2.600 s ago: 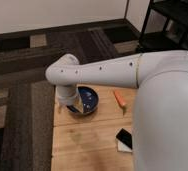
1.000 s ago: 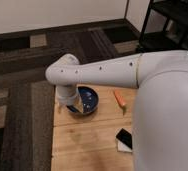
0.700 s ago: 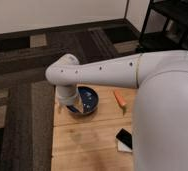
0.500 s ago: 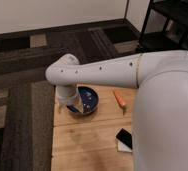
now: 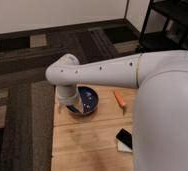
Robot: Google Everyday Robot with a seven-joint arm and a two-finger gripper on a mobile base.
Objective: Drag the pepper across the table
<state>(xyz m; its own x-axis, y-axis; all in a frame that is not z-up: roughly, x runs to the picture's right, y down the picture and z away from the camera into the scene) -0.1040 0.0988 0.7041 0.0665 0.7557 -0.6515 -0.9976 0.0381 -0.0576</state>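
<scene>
Unmoved: pepper (image 5: pixel 119 98) apart from jaws (at bowl (image 5: pixel 91 96)).

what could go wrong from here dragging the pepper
The end effector sits at the blue bowl, apart from the pepper; crossing over could knock the bowl. The pepper lies near the far edge of the table, so a drag that way might push it off. A black device lies in the nearer path.
</scene>
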